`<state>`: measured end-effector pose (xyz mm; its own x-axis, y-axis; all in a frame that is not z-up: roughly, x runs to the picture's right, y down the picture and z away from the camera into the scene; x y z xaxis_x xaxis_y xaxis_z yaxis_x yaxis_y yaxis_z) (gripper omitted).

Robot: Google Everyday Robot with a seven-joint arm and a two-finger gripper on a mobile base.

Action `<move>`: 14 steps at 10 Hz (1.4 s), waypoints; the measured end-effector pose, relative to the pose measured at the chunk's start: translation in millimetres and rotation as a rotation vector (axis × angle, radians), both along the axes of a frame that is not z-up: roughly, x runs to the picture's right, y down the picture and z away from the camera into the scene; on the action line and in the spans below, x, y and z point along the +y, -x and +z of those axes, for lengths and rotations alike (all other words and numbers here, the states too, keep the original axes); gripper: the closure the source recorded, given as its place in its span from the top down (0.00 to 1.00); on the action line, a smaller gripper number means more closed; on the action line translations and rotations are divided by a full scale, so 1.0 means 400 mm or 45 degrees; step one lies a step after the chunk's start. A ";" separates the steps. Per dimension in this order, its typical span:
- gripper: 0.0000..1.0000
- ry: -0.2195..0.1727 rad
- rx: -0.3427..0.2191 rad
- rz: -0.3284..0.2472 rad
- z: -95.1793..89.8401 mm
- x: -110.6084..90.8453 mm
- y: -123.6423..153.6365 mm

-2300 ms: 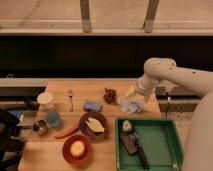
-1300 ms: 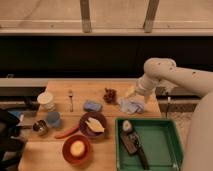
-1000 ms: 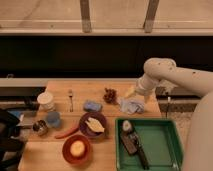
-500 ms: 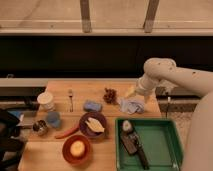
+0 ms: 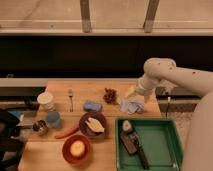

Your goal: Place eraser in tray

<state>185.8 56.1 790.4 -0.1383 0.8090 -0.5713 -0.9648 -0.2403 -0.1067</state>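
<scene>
The green tray (image 5: 165, 145) lies at the table's front right. In it are a dark blocky object with a long dark part (image 5: 132, 145) and a small pale round thing (image 5: 127, 126). A small blue rectangular block (image 5: 92, 105), possibly the eraser, lies on the table's middle, left of the tray's far corner. My gripper (image 5: 134, 96) hangs off the white arm (image 5: 165, 75) at the back right. It is well above a crumpled light-blue cloth (image 5: 131, 105), beyond the tray's far rim. A yellowish bit shows at the gripper.
On the wooden table (image 5: 112, 150) are a dark cluster like grapes (image 5: 109, 95), a fork (image 5: 70, 99), a white cup (image 5: 46, 100), a blue cup (image 5: 53, 119), a metal cup (image 5: 40, 127), a dark plate with pale food (image 5: 93, 124), an orange carrot-like stick (image 5: 66, 132) and a red bowl (image 5: 76, 149).
</scene>
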 end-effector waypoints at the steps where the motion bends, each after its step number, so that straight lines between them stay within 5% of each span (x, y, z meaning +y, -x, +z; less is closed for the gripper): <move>1: 0.72 0.014 -0.002 -0.012 -0.002 0.012 0.004; 7: 0.72 0.118 0.008 -0.081 -0.097 0.170 0.020; 14: 0.72 0.301 0.050 -0.150 -0.164 0.338 0.003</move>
<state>184.7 191.4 724.7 -0.0767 0.6653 -0.7426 -0.9899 -0.1400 -0.0232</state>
